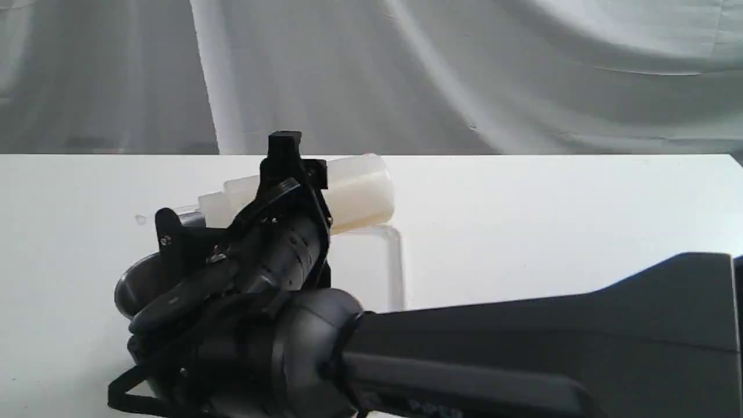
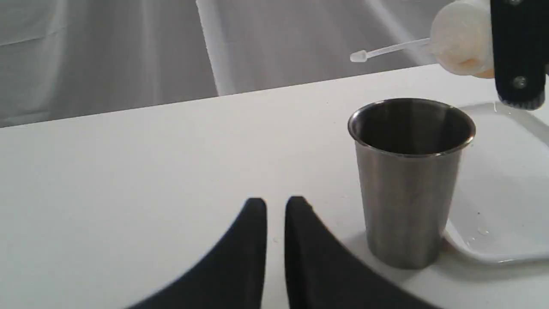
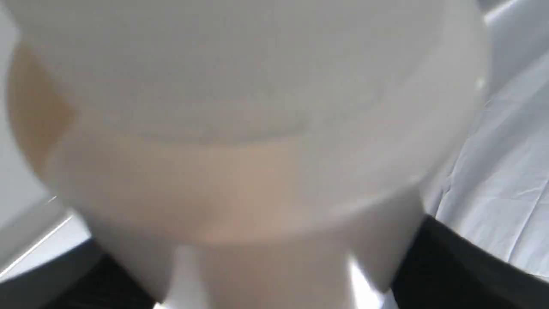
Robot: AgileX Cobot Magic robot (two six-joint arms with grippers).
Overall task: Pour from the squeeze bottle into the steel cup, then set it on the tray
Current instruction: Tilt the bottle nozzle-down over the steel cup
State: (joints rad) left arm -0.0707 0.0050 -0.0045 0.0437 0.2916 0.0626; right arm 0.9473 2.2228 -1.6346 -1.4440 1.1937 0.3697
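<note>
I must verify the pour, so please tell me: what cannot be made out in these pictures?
- Nozzle tip of the squeeze bottle: exterior view, behind the right gripper.
- Inside the steel cup: left wrist view, too dark.
- Tray: exterior view, mostly behind the right arm.

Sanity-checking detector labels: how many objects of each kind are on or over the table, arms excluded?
squeeze bottle: 1
steel cup: 1
tray: 1
Total: 3
</note>
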